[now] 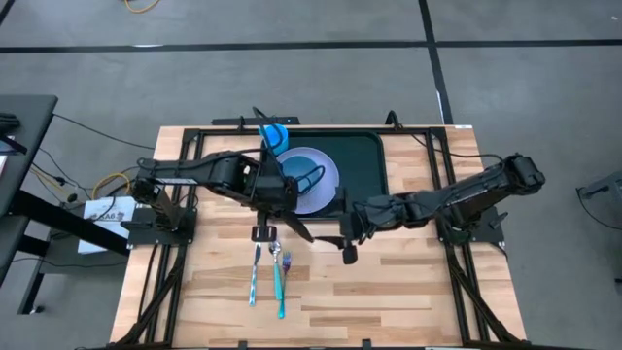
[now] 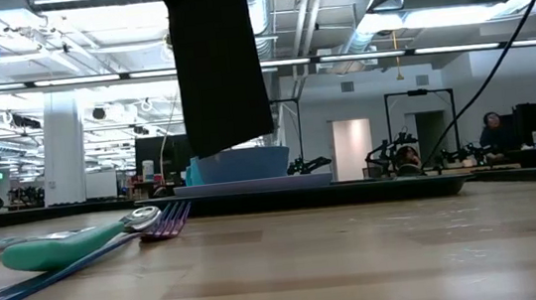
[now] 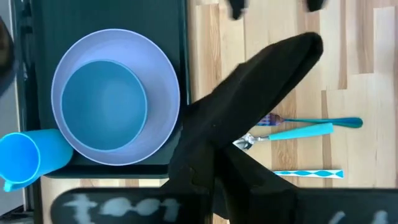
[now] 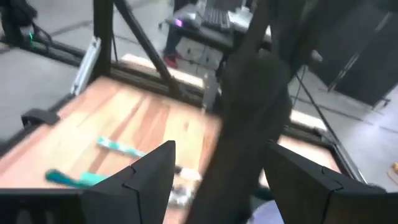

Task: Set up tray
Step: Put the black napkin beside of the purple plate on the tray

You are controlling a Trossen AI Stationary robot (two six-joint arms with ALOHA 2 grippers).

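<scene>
A black napkin [image 3: 261, 87] hangs from my left gripper [image 1: 275, 206], which is shut on it above the table's middle, just in front of the tray. The dark green tray [image 1: 364, 160] lies at the far middle. It carries a lavender plate [image 1: 316, 185] with a blue bowl [image 3: 102, 106] in it, and a blue cup [image 1: 275, 136] standing at the tray's left end. My right gripper [image 1: 340, 248] stands open to the right of the napkin. In its own view the napkin [image 4: 252, 118] shows ahead between its fingers [image 4: 149, 177], apart from them. My left gripper pinches the napkin's upper end [image 3: 202, 177] between its shut fingers, which point steeply down from above. The gathered cloth hangs slack below them, and in the low view its lower end [image 2: 232, 139] is clear of the table.
A teal-handled spoon [image 1: 279, 282], a patterned knife [image 1: 255, 277] and a purple fork [image 2: 166, 221] lie side by side on the wood near the front, left of centre. Bare wood [image 1: 408, 292] spreads at the near right. Black frame rails edge the table.
</scene>
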